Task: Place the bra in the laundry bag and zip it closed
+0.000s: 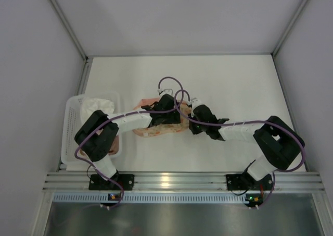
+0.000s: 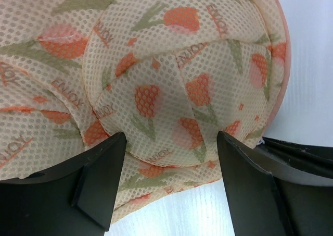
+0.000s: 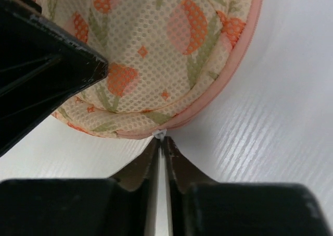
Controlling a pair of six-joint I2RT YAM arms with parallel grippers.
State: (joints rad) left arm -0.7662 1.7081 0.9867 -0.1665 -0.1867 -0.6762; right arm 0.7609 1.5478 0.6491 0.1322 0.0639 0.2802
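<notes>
Watching the right wrist view, I see the right pincer (image 3: 161, 145) pressed together on a tiny pale tab at the pink zip edge of the laundry bag (image 3: 156, 53); I take that tab for the zip pull (image 3: 160, 134). The left pincer (image 2: 170, 142) stands spread, one finger on either side of a domed lobe of the bag, and I cannot tell whether it bears down on the mesh. The bag lies on the bench (image 1: 234, 85) a little left of centre, between the two arms, with the white basket (image 1: 66, 137) well apart at the left edge. The bra shows in no view (I judge it is inside the bag, but the printed mesh hides it).

My first worry is the pinch itself. Only the very tips hold the tab, so it could slip free as soon as I pull. If the left pincer is not pinning the bag, the light case may slide along the bench with the right arm and the zip will not run. The zip track curves round the lobe, so a straight pull could bind the slider. The two pincers sit near each other, and a careless sweep could knock them together. A strap caught in the seam would jam the teeth, and I cannot see the seam well enough to rule that out.
</notes>
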